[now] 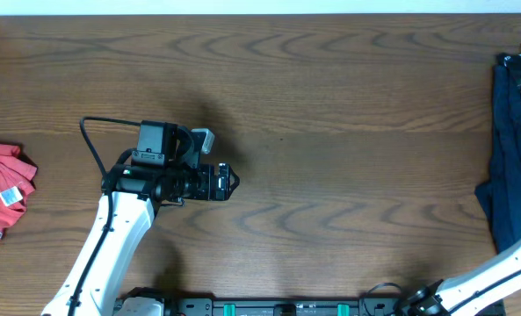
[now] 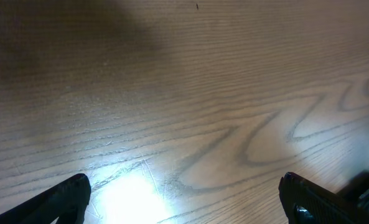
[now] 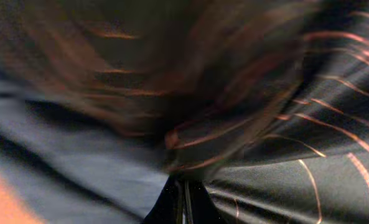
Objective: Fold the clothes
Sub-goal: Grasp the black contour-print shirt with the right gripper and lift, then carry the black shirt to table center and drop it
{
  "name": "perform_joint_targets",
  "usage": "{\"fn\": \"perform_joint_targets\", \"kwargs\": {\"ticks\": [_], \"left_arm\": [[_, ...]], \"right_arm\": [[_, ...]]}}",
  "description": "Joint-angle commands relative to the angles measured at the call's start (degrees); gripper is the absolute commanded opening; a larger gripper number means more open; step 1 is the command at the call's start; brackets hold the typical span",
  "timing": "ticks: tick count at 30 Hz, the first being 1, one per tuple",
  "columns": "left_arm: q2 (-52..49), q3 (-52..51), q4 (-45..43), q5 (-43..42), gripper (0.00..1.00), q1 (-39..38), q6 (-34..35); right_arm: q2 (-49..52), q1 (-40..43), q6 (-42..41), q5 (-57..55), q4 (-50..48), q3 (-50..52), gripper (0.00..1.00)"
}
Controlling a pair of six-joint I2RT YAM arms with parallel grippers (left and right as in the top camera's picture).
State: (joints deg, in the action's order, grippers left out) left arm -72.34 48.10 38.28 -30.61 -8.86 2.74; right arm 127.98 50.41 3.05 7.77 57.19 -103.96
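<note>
In the right wrist view, black jersey fabric [image 3: 308, 186] with thin orange lines fills the frame, blurred. My right gripper [image 3: 184, 196] is shut on a fold of it, the two fingers pressed together. Grey-blue cloth [image 3: 78, 155] lies to its left. In the overhead view a dark heap of clothes [image 1: 513, 149] lies at the right edge, and the right arm [image 1: 493, 270] reaches toward it, with its gripper outside the picture. A red shirt [image 1: 1, 191] lies at the left edge. My left gripper [image 1: 227, 182] [image 2: 184, 199] hangs wide open over bare wood, holding nothing.
The wooden table [image 1: 330, 105] spans the whole overhead view. The left arm [image 1: 111, 237] rises from the front edge, left of centre. A bright glare patch [image 2: 137, 202] sits on the wood between the left fingers.
</note>
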Motion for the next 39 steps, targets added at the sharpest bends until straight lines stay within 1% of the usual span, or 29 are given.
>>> {"fn": "perform_joint_targets", "kwargs": {"ticks": [1, 6, 11, 17, 24, 32, 36, 39], "left_arm": [[-0.22, 0.87, -0.17, 0.68, 0.98, -0.28, -0.74], [-0.22, 0.87, -0.2, 0.68, 0.98, -0.28, -0.76], [-0.22, 0.87, -0.17, 0.68, 0.98, -0.28, -0.74], [-0.22, 0.87, -0.2, 0.68, 0.98, -0.28, -0.72], [-0.22, 0.87, -0.2, 0.66, 0.98, -0.28, -0.48], [-0.22, 0.87, -0.68, 0.66, 0.98, -0.28, -0.48], [-0.22, 0.87, -1.49, 0.66, 0.98, -0.28, 0.7], [-0.22, 0.9, -2.23, 0.63, 0.98, -0.28, 1.05]], "right_arm": [[-7.96, -5.84, -1.36, 3.23, -0.22, -2.21, 0.01], [-15.21, -11.89, -3.93, 3.26, -0.39, -3.1, 0.01], [-21.97, -18.67, -4.83, 4.81, 0.07, -3.13, 0.01], [-27.63, -29.79, -5.62, 6.75, 2.38, -3.13, 0.01], [-29.22, -45.7, -5.57, 8.13, 5.42, -3.13, 0.01], [-29.22, -64.96, -5.57, 8.83, 5.6, -3.13, 0.01], [-29.22, -72.32, -5.35, 10.27, 6.16, -3.13, 0.01], [-29.22, -76.13, -4.44, 12.92, 7.39, -3.13, 0.01]]}}
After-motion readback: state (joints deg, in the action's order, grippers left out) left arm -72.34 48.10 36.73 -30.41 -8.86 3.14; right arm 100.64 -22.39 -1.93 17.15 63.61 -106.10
